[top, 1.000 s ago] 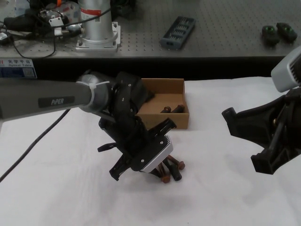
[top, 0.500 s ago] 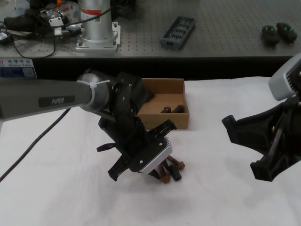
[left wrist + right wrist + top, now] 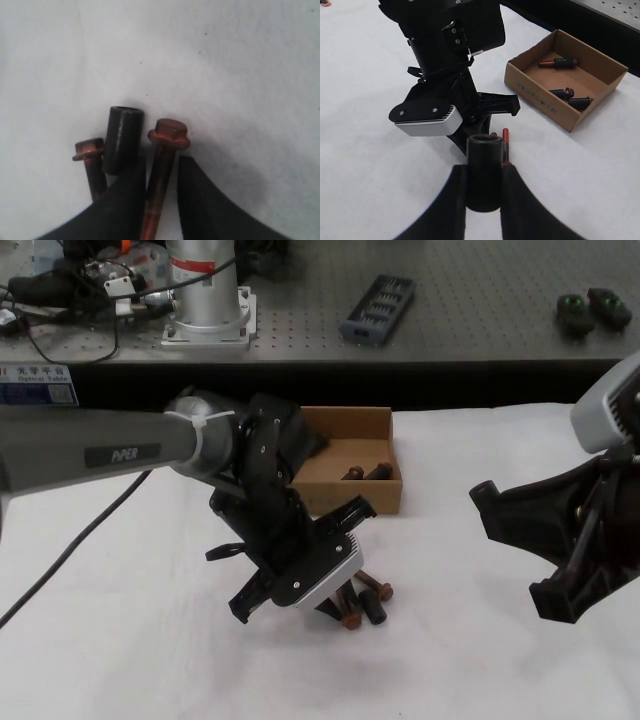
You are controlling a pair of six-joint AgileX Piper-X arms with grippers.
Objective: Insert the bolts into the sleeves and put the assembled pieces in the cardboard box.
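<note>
1. Left gripper [image 3: 161, 165] — low over the white cloth [image 3: 225, 60]; fingers parted astride a copper bolt [image 3: 167, 135], a sliver of gap along one side of the shank.
2. Just beside that bolt: loose sleeve [image 3: 123, 137], black; second bolt [image 3: 90, 152] on its far side.
3. Right gripper [image 3: 484, 180] — raised, well apart from the heap; fingers clamped on the held sleeve [image 3: 484, 150].
4. Cardboard box [image 3: 350, 422] just beyond the heap; assembled pieces [image 3: 557, 63] lying inside.

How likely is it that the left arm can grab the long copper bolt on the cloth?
Likely yes: its end effector straddles the bolt, open, with nothing between; a black sleeve lies close beside.
</note>
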